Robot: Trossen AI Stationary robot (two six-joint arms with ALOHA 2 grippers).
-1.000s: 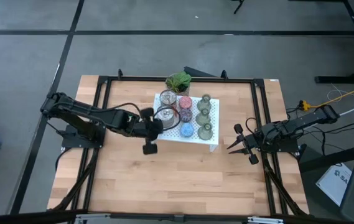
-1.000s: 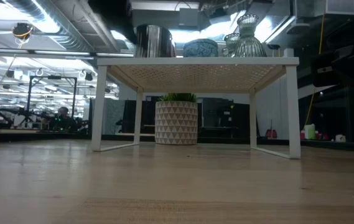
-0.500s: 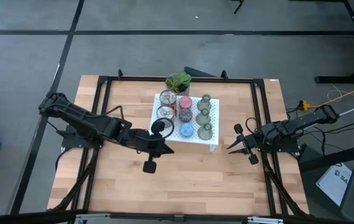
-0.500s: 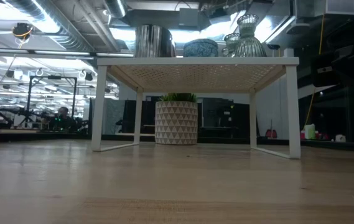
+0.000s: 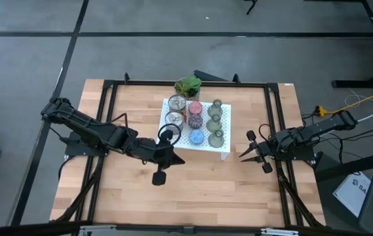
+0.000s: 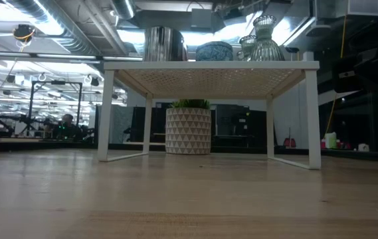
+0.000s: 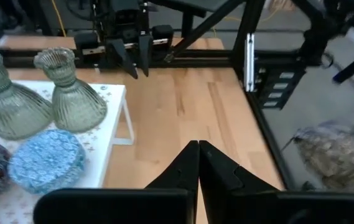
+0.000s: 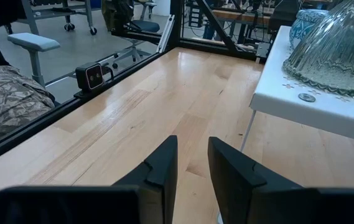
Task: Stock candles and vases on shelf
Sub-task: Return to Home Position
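The white perforated shelf (image 5: 179, 141) stands at the table's far middle. On it are two silver-tin candles (image 5: 177, 103) (image 5: 174, 118), a pink candle (image 5: 194, 109), a dark candle (image 5: 195, 122), a light blue candle (image 5: 197, 137) and three olive-green vases (image 5: 216, 105) (image 5: 214, 121) (image 5: 216, 137). My left gripper (image 5: 181, 159) is shut and empty, just off the shelf's near left corner, pointing toward the table's right. Its wrist view shows the shut fingers (image 7: 198, 163), two vases (image 7: 71, 93) and the light blue candle (image 7: 46, 158). My right gripper (image 5: 245, 155) is open and empty, right of the shelf.
A leafy potted plant (image 5: 188, 85) stands behind the shelf; in the low view its pot (image 6: 189, 130) shows under the shelf top (image 6: 212, 65). A black frame (image 5: 107, 92) runs around the table. Bare wood (image 5: 193, 196) lies between the shelf and the near edge.
My left gripper has drawn back from the nearer silver-tin candle on the shelf's left side, toward the table's near edge, and now sits off the shelf's near left corner. The tin stays on the shelf.
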